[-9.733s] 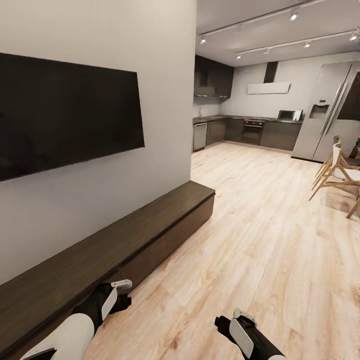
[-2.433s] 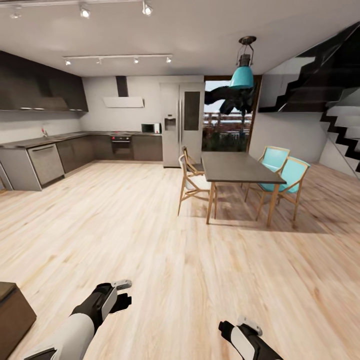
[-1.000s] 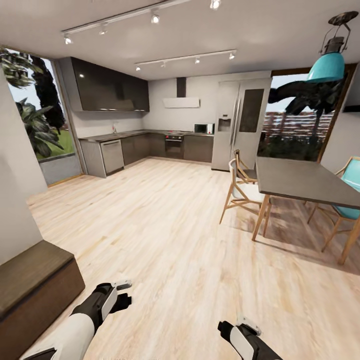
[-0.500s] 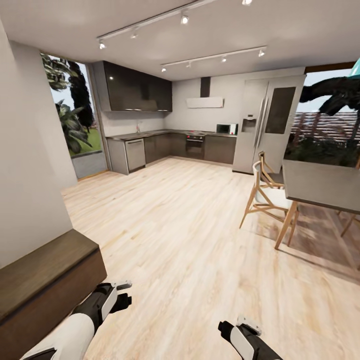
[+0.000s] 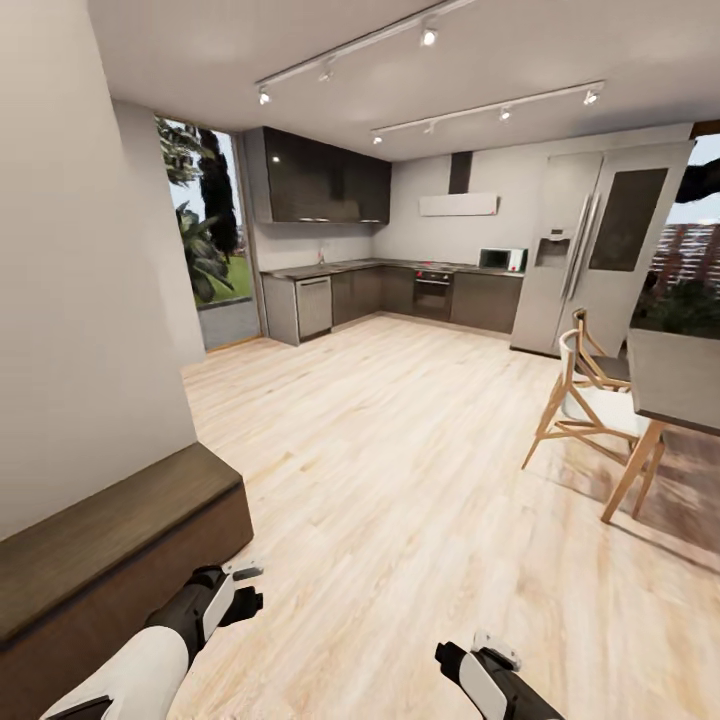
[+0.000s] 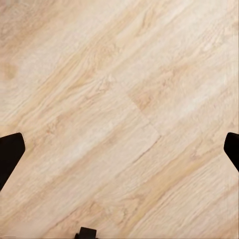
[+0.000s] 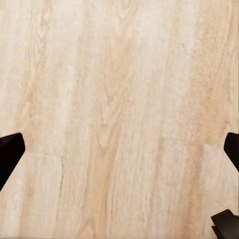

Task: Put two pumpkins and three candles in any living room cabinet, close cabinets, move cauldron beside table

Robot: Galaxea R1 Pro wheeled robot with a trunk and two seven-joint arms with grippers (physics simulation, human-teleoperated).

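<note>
Both grippers hung empty over the floor [image 5: 420, 480], the left gripper [image 6: 119, 149] and right gripper [image 7: 119, 149] each with fingers spread wide. No pumpkin, candle or cauldron was in sight, so the job looked barely begun. At the head view's left ran the cabinet [image 5: 110, 545], a long, low, dark-brown box with a flat grained top and shut fronts. Pale, matte planks covered the floor; beyond stood grey kitchen units [image 5: 400, 290].

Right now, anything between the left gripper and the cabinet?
Nothing visible. The left gripper hangs open and empty over bare wood floor, with the cabinet just to its left; no object sits between them.
</note>
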